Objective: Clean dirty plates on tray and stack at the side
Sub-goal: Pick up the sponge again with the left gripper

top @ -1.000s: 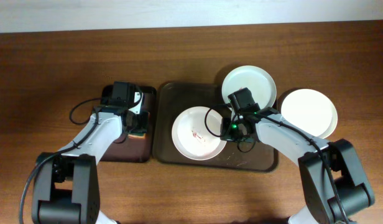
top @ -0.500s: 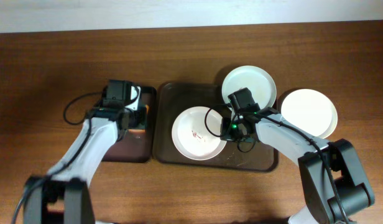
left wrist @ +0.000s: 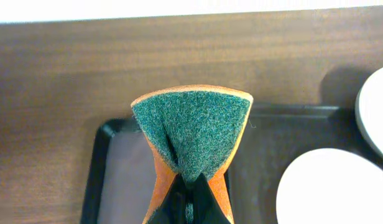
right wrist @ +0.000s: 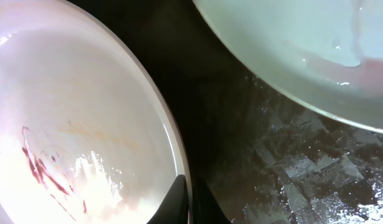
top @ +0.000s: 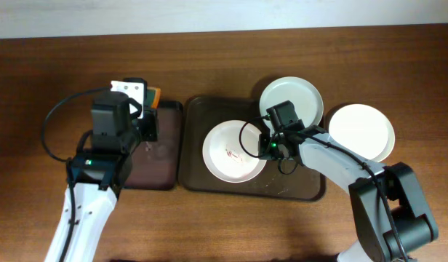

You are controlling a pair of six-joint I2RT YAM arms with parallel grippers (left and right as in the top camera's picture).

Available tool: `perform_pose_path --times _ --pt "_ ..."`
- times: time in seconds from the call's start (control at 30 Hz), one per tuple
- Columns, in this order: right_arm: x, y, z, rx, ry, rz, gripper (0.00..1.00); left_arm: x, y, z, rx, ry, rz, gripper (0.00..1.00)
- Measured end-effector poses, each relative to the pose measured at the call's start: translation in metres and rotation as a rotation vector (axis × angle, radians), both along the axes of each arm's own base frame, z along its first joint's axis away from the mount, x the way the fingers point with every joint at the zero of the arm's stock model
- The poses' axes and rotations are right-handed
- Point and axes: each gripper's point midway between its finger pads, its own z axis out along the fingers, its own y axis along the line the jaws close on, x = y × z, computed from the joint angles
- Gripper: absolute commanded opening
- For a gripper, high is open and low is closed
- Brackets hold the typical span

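A white plate with red smears (top: 233,153) lies on the brown tray (top: 198,116). My right gripper (top: 266,148) is shut on its right rim; the right wrist view shows the fingers (right wrist: 190,198) pinching the rim of this smeared plate (right wrist: 73,130). A second plate (top: 300,93) overlaps the tray's back right corner, also seen in the right wrist view (right wrist: 303,43). A third, clean plate (top: 362,131) rests on the table to the right. My left gripper (top: 140,98) is shut on an orange sponge with a green scouring side (left wrist: 191,134), lifted above the small dark tray (left wrist: 117,180).
The small dark tray with black rim (top: 148,164) sits left of the brown tray. The brown tray's bare surface is wet and scuffed near its right front (right wrist: 303,162). Cables loop from both arms. Bare wooden table lies all around.
My left arm has lifted the sponge off the small dark tray and swung back and left. The right gripper and the plates have stayed put.
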Motion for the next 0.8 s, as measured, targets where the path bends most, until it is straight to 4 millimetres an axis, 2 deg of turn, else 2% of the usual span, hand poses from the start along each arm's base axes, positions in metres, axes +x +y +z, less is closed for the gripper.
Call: perform_pose_path --times 0.3,0.8 --pt "0.000 0.000 0.000 -0.003 -0.001 0.000 0.04 -0.005 0.005 0.055 -0.011 -0.186 0.023 0.00" --pt "0.000 0.000 0.000 -0.003 -0.001 0.000 0.04 -0.003 0.005 0.064 -0.016 -0.221 0.023 0.00"
